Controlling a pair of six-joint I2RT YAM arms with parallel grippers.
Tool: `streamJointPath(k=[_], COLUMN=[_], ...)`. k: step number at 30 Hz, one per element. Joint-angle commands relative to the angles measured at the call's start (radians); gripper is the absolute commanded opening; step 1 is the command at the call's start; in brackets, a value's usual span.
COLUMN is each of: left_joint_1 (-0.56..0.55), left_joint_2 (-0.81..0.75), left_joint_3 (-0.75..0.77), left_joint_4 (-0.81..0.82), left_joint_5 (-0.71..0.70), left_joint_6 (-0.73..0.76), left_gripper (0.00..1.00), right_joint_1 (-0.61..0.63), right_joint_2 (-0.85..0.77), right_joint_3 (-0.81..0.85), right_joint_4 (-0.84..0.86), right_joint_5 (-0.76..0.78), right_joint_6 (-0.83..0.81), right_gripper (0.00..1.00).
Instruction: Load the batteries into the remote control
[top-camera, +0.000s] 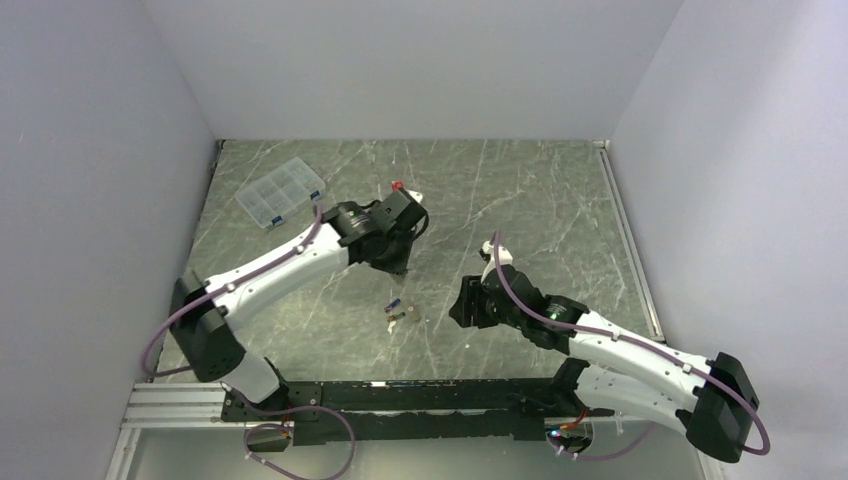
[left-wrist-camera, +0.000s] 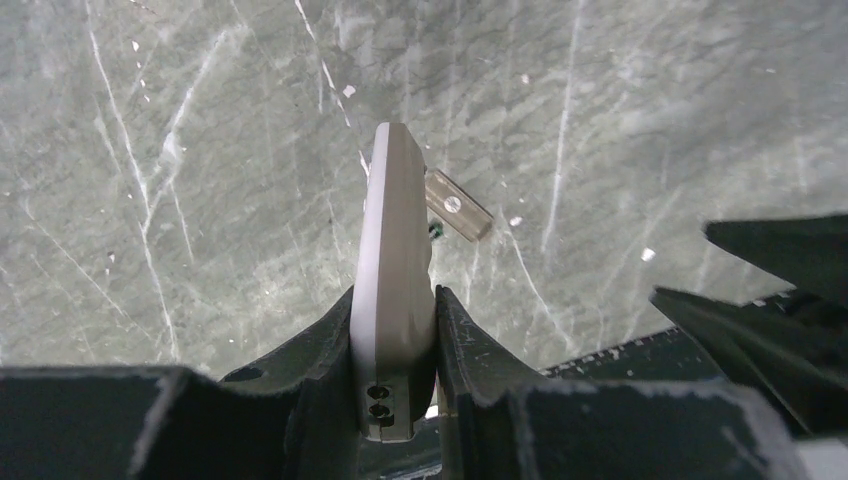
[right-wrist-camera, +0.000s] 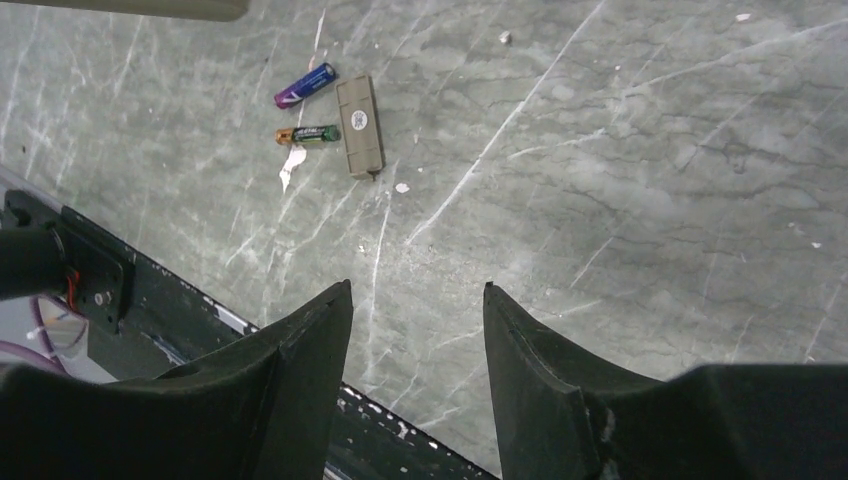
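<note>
My left gripper (top-camera: 395, 228) is shut on the remote control (left-wrist-camera: 392, 250), held on edge above the table, its beige back to the right. Two batteries lie on the table between the arms (top-camera: 395, 310): a blue-purple one (right-wrist-camera: 306, 85) and a reddish-green one (right-wrist-camera: 308, 133). The flat beige cover piece (right-wrist-camera: 360, 125) lies beside them and also shows past the remote in the left wrist view (left-wrist-camera: 458, 204). My right gripper (right-wrist-camera: 417, 287) is open and empty, to the right of the batteries (top-camera: 462, 305).
A clear compartmented box (top-camera: 280, 192) sits at the back left of the marble table. A black rail (top-camera: 400, 395) runs along the near edge. White walls close in the left, back and right sides.
</note>
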Motion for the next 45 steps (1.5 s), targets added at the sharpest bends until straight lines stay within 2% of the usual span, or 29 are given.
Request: streamJointPath(k=[1,9,19,31,45], left_joint_1=[0.006,0.054,0.156,0.193,0.194], left_joint_2=[-0.126,-0.27,-0.449,-0.542,-0.539], left_joint_3=[-0.043,-0.191,-0.423,-0.574,-0.827], left_joint_4=[0.031,0.118,0.195,0.167,0.496], left_joint_5=[0.084,0.313,0.542,0.602,0.734], left_joint_6=[-0.01,-0.043,-0.099,-0.136,-0.279], left_gripper=[0.0,0.0,0.0,0.0,0.0], right_joint_1=[0.005,0.047,0.14,0.147,0.147], right_joint_2=[0.036,0.1,0.231,0.383,0.439], right_joint_3=[0.06,0.126,0.254,0.381,0.407], right_joint_4=[0.043,0.029,-0.04,-0.094,-0.115], right_joint_5=[-0.046,-0.073,0.002,0.008,0.004], right_joint_6=[-0.057,-0.14,-0.257,-0.351,-0.382], right_gripper=[0.53,0.53,0.54,0.52,0.53])
